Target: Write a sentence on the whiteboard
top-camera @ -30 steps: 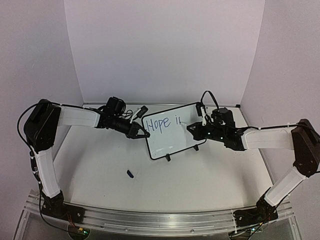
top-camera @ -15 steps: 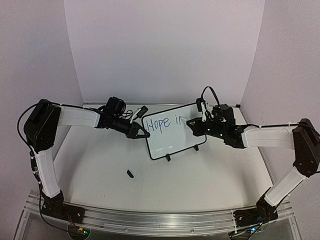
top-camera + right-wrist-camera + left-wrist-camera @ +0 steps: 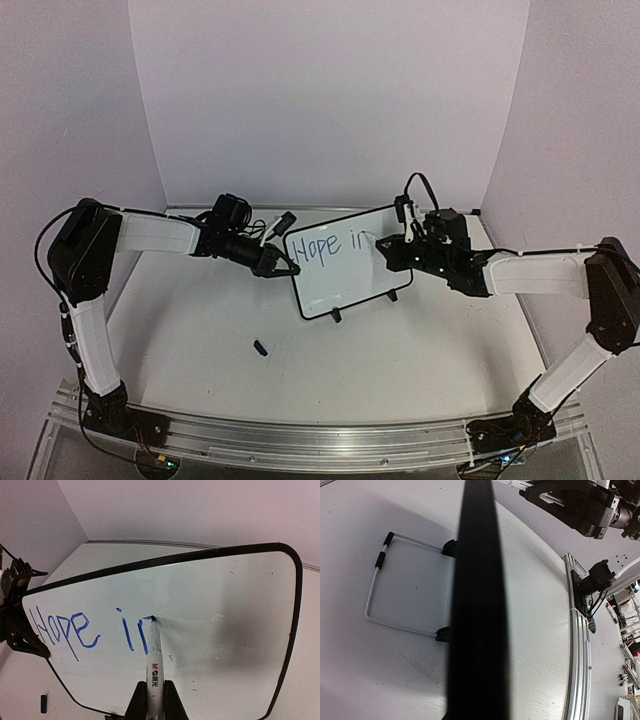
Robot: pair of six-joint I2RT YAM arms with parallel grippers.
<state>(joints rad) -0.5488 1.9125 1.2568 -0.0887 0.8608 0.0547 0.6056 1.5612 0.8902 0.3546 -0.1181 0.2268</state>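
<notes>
Right gripper (image 3: pixel 152 700): clenched on the marker (image 3: pixel 154 655), held low on the barrel, with the tip pointing straight out ahead of my fingers.
Left gripper (image 3: pixel 283 266): clamped on the left edge of the whiteboard (image 3: pixel 225 610). In the left wrist view the black frame runs as a dark band between my fingers.
Whiteboard position: directly ahead of my right fingers, leaning back on its wire stand (image 3: pixel 380 559), with its face turned to the marker.
The sentence (image 3: pixel 75 630): blue "Hope", an "i" and the start of the next letter, all left of the tip. The tip rests at the top of the newest stroke and looks to be touching.
Step, as I judge it: midway through the second word. The blank board to the right of the tip and below it awaits the rest.
Risk, pressure: pushing too hard ahead could tip the board back on its stand or twist it in my left grip, which would skew the line.
Risk, contact: easing off too far would lift the tip and break the stroke.
Risk, slip: the barrel could rotate between my right fingers and smear the letter.
Risk, space: large letters may crowd the right frame, forcing a cramped second line.
</notes>
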